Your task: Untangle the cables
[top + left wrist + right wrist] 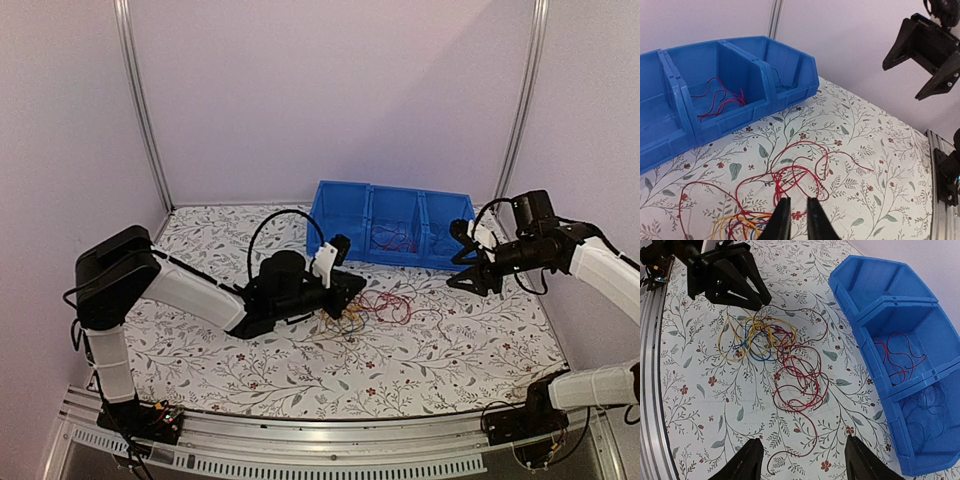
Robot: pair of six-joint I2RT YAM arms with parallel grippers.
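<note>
left gripper (pixel 795 220) hovering nearly closed at frame bottom, starting to open; wire pinch unclear | right gripper (pixel 805 462) hovering wide open, empty; probably lining up on red loops

Cables (pixel 782 357) tangled on floral table (pixel 700 405); blue bin (pixel 862 272) alongside; right fingers (pixel 747 462) spread, empty.

- No text, label, brand, number or sign can be read in any of the three views.
- Surface (pixel 420 350): printed leaf-and-flower pattern only, no characters in it.
- Blue bin (pixel 875 275): its visible walls are plain moulded plastic with no legible marking.
- Small board (pixel 163 417) at the left arm's base, top view: coloured specks, too small to tell whether any of them is print.
</note>
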